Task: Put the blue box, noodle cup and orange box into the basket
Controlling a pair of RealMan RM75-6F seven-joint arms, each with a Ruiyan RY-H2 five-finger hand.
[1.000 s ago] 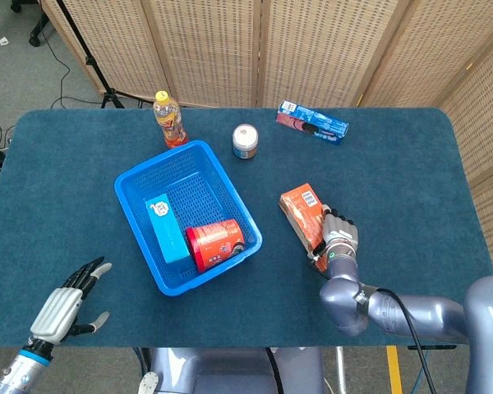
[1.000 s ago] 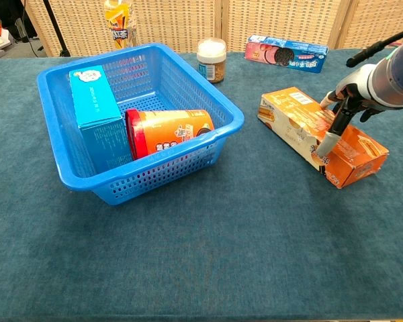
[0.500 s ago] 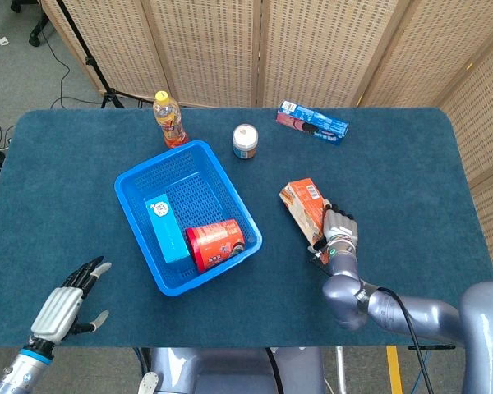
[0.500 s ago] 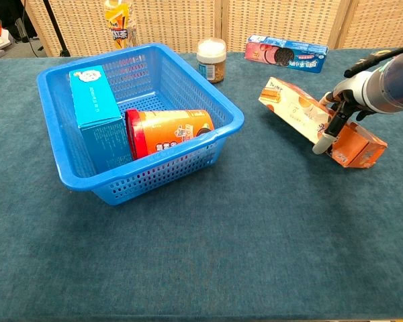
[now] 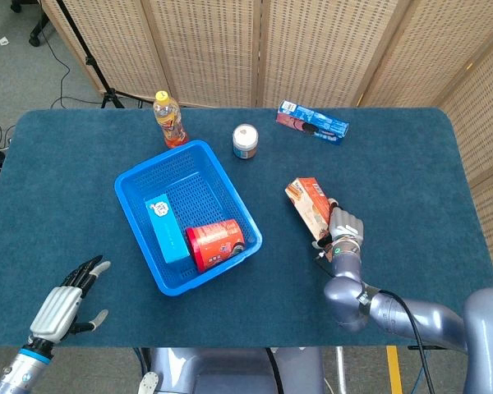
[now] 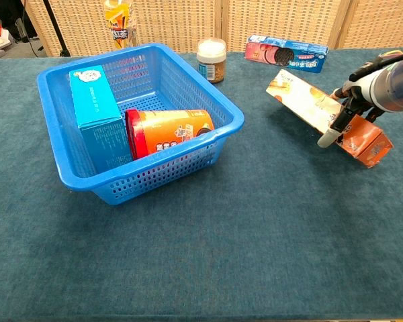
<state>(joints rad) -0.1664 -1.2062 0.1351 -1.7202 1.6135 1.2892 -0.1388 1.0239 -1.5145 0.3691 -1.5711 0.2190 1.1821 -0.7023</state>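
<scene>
Along the far edge of your dark teal tabletop point(image 5: 82, 197) you have three bystanders. A drink bottle point(image 5: 170, 120) with a yellow cap and orange label stands upright just beyond the far corner of the basket. To its right, a small jar point(image 5: 245, 140) with a pale lid stands upright, near the basket's far right rim but apart from it. Further right, a blue biscuit packet point(image 5: 313, 121) with pink panels lies flat. Behind the table you face woven folding screens point(image 5: 312, 49), and at far left a black stand leg point(image 5: 86, 49) and cables on grey floor.
</scene>
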